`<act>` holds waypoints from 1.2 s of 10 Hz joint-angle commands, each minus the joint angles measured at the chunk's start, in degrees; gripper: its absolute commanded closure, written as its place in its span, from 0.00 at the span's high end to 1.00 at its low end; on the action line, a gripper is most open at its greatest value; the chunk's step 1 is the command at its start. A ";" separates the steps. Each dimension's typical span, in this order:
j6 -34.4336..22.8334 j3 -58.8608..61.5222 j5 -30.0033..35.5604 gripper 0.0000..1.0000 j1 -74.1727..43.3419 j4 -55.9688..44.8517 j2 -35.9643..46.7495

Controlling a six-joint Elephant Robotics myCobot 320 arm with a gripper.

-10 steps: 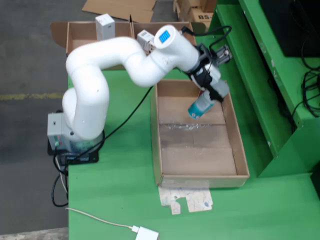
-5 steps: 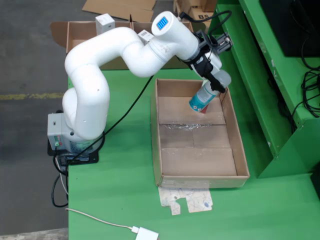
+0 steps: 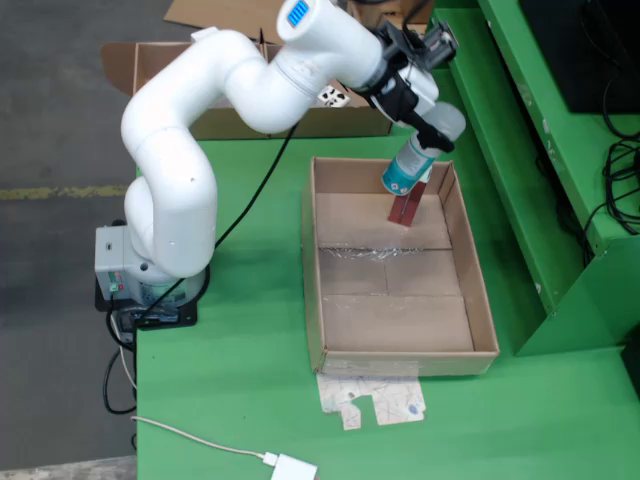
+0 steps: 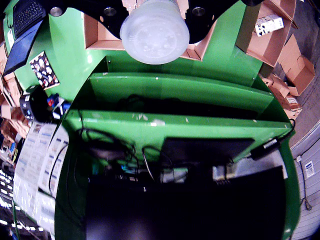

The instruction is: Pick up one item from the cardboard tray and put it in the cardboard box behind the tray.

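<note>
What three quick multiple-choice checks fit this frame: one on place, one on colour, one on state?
1. Where is the clear plastic bottle with the teal label in the fixed view?
A. Lying on the green table
B. Held above the far end of the shallow cardboard tray
C. Inside the cardboard box behind the tray

2. What colour is the flat item under the bottle?
A. Dark red
B. Yellow
C. White

3. What state is the gripper in?
A. Open, empty
B. Shut on the bottle
C. Out of view

Answers: 1 B, it hangs tilted over the tray's far end. 2 A, a dark red patch shows. 3 B, the bottle is carried clear of the tray floor.
</note>
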 commanded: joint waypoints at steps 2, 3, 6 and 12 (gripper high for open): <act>0.93 3.40 -4.36 0.00 7.62 -3.42 3.30; 2.21 1.70 -7.47 0.00 13.36 -5.48 5.48; 4.80 3.56 -14.06 0.00 29.61 -11.93 5.42; 9.72 -2.82 -19.34 0.00 48.55 -18.98 11.61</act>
